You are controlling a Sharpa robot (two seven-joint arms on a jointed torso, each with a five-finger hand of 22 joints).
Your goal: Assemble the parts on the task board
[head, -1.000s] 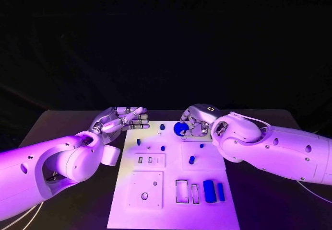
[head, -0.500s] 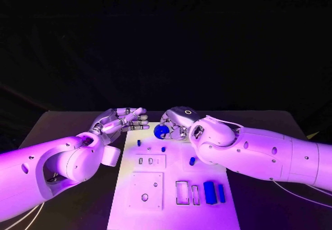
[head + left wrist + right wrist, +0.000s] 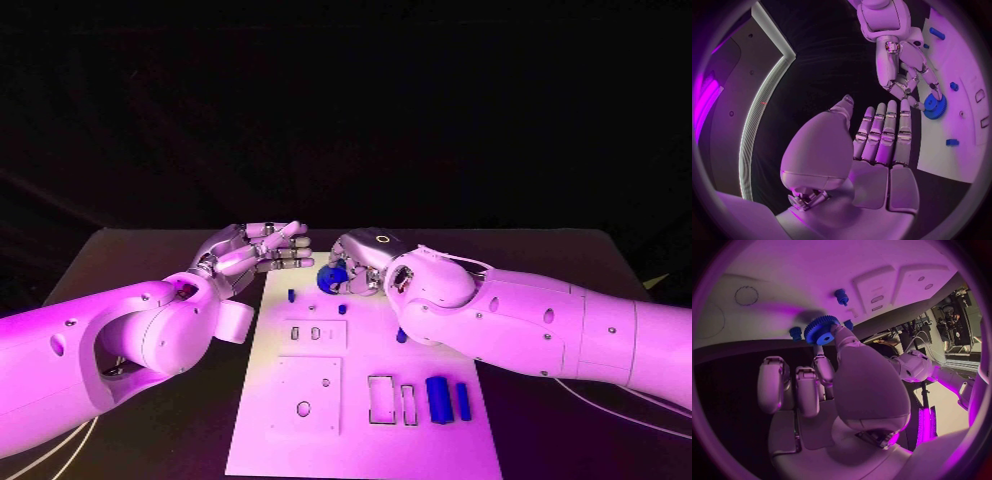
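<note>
**Blue gear over the far end of the board, held by fingertips alone**

Blue plastic, toothed round its rim, is all we have in our right hand (image 3: pixel 364 262): the gear (image 3: pixel 821 330) is pinched between the thumb and a fingertip, the remaining fingers curled beside it and closed on nothing. We judge the grip thin. It bears on the gear's edge and hub, not across its face, so a small twist at the wrist could tip the gear or let it roll free onto the task board (image 3: pixel 346 440).

We hold the gear just above the far end of the board, near a small blue peg (image 3: pixel 841 296) that stands upright in the white plate, with another blue stud (image 3: pixel 795 332) close beside the gear. If we lower off centre, the gear's bore could catch the top of a peg and jam tilted, or knock against the neighbouring stud. Our own thumb hides part of the gear from the wrist camera, which makes the alignment harder to judge.

Our right arm reaches across the board from its side, wrist bent down toward the plate. Our left hand (image 3: pixel 257 252) hovers just beyond the board's far left corner, palm open, fingers straight and together, holding nothing. It sits near enough to the right hand that the two could brush.

Nearer us, blue bars (image 3: pixel 437 400) lie by the rectangular slots.
</note>
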